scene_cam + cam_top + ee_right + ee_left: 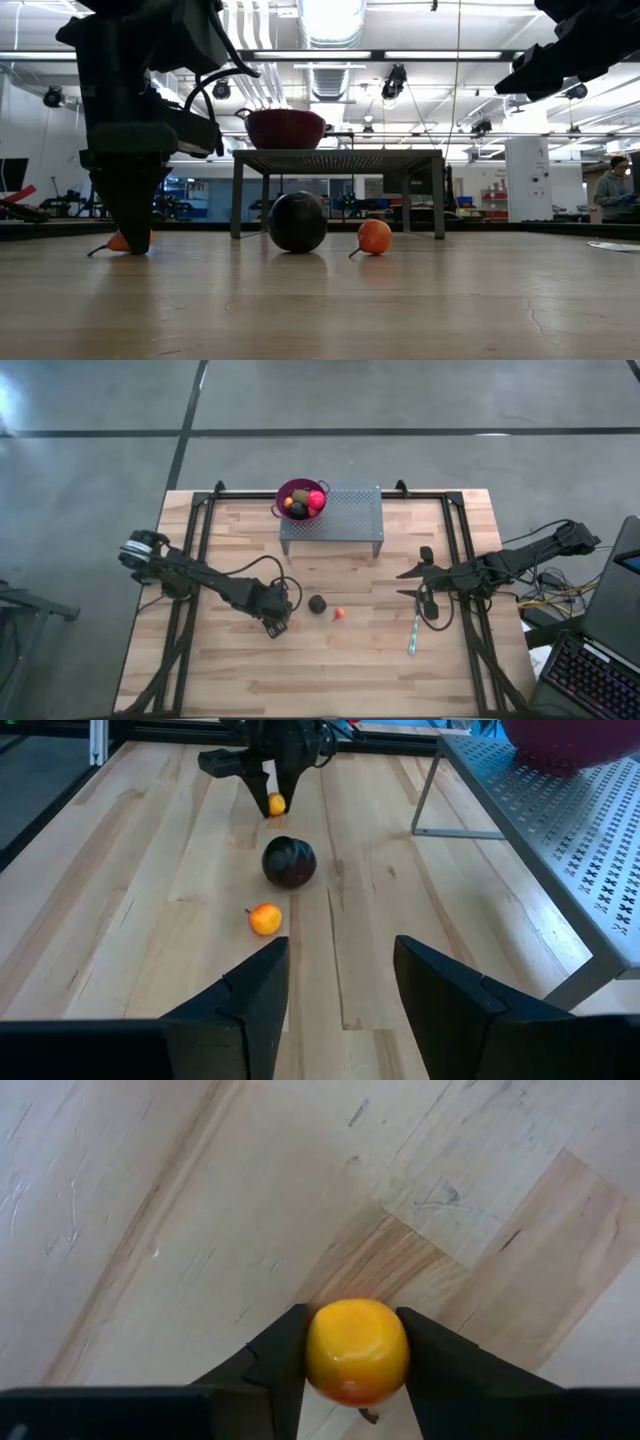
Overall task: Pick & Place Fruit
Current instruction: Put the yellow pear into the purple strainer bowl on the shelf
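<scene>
A small orange fruit (357,1350) sits on the wooden table between the fingers of my left gripper (278,628), which points down and is shut on it. To its right, a dark ball (317,604) and a second small orange fruit (339,614) rest on the table. The purple bowl (283,490) stands on the left end of a grey perforated stand (345,520) and holds red, olive and dark fruit. My right gripper (340,955) hangs open above the table's right side, with nothing between its fingers. My left gripper pinches the small orange fruit by its two opposite sides (400,1355) between its two fingers. The fingers come from above, pointing steeply down. In the low view the fruit (120,242) is still down on the table top.
A slim teal stick (413,635) lies on the table below my right gripper. The stand's legs (237,195) stand behind the loose fruit. Black frame rails (200,530) run along the table's left and right sides. Bare wood stretches along the near edge.
</scene>
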